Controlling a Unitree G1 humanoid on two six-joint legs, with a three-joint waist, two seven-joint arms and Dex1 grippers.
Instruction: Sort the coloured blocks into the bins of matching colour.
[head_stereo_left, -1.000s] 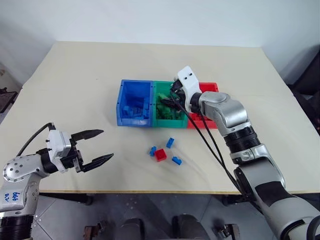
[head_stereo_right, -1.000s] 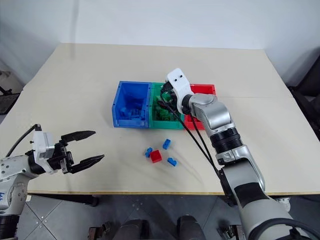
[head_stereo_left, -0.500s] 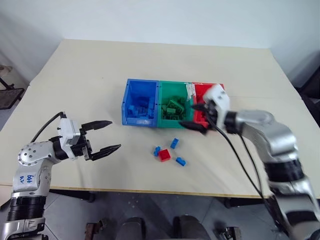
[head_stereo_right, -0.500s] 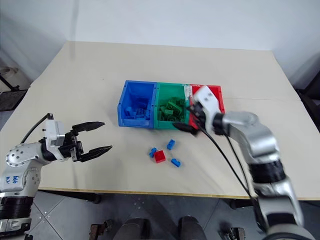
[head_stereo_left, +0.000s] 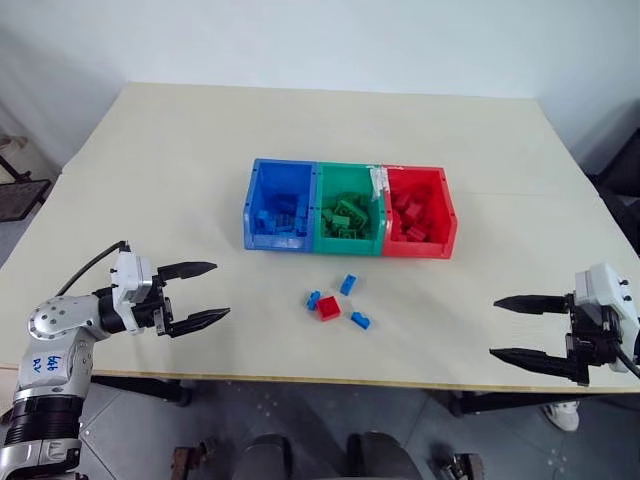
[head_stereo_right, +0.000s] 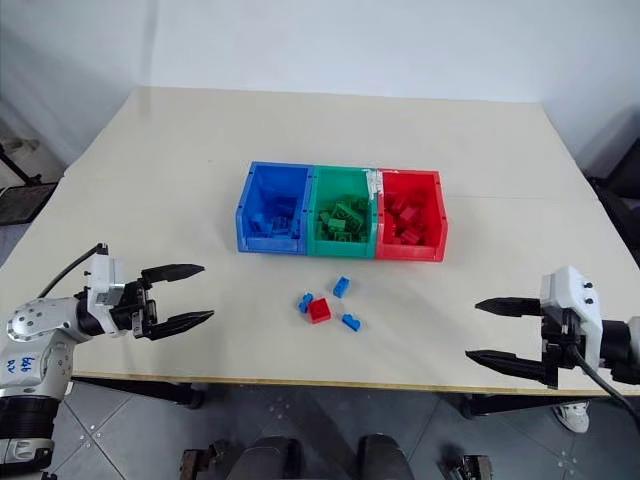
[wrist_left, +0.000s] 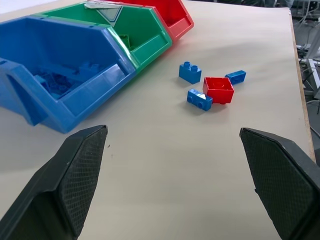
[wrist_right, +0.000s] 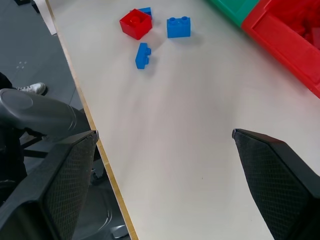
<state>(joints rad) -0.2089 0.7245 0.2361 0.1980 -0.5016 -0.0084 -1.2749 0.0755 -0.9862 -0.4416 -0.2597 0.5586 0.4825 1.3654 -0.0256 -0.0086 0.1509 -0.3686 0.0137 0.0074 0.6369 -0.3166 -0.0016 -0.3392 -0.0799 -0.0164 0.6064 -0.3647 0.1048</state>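
Looking at what's left on the table (head_stereo_left: 150, 140): four loose bricks sitting in a tight little cluster just in front of the bins, everything else already sorted afaict. We've got the red block (head_stereo_left: 328, 307) in the middle, w/ three blue blocks round it: one just beside its left corner (head_stereo_left: 313, 299), one up toward the bins (head_stereo_left: 348, 284), one on its right (head_stereo_left: 361, 321). Can't tell if the left one is touching the red or not.

Bins are joined in a row: blue bin (head_stereo_left: 262, 238) on our left, green bin (head_stereo_left: 328, 180) in the middle, red bin (head_stereo_left: 449, 222) on our right, all holding bricks.

Both grippers have jaws spread wide and hold nothing. Left gripper (head_stereo_left: 197, 295) hangs low over the near left edge, pointing across at the cluster. Right gripper (head_stereo_left: 521, 328) is out past the near right edge, well apart from the bricks.

So the step imo is picking the next brick. Tips:
- Blue bin is on our left, so left arm is the natural pick for the blues. Red goes right, so right arm for that one.
- Start w/ an outer brick, prob the blue nearest the bins, since it has the most room around it.
- They're tiny and packed close, so narrow the jaws before coming down or we'll knock the neighbours.
- Come down from above, not sideways, else the whole cluster gets shoved.
- Drop from right over the bin.
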